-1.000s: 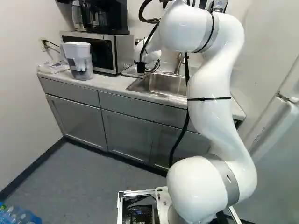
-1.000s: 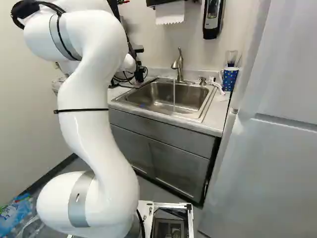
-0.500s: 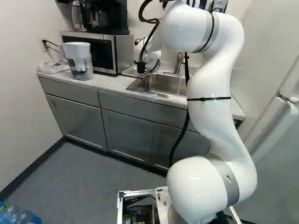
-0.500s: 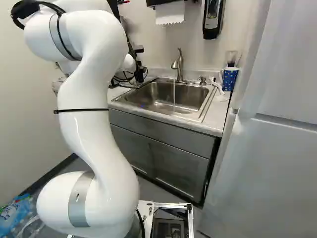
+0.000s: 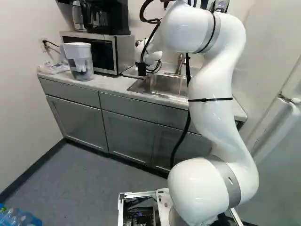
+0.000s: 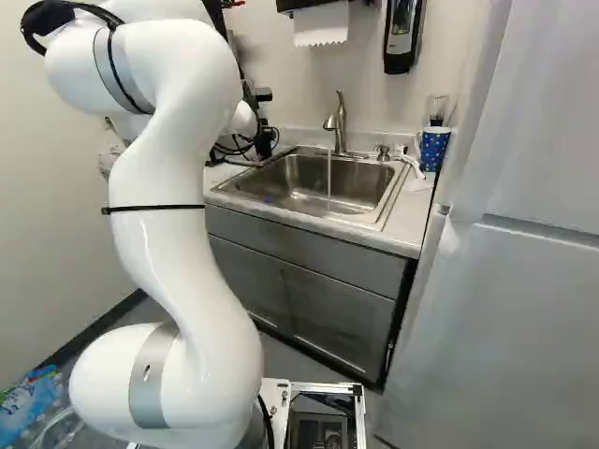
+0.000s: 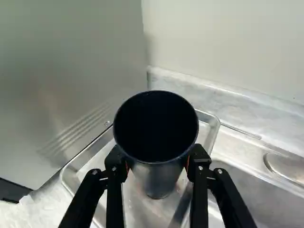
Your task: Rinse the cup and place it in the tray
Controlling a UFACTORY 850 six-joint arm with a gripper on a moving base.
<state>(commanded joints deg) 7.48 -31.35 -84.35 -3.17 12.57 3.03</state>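
Tool (image 5: 142,67) around dark, round-mouthed cup (image 7: 157,173)

My white arm (image 5: 209,84) rises from its round lowest joint (image 5: 200,190) near the base, bends back on itself, and climbs to a high elbow (image 5: 188,26). From there it reaches away to the far left, where my wrist (image 5: 149,54) carries my black pincer (image 5: 142,69) with the fingertips aimed downward. My two fingers (image 7: 198,159) stand apart, one on each side, orange pads (image 7: 127,167) turned inward, closed on what I hold. A black cable (image 5: 188,113) hangs down alongside me.
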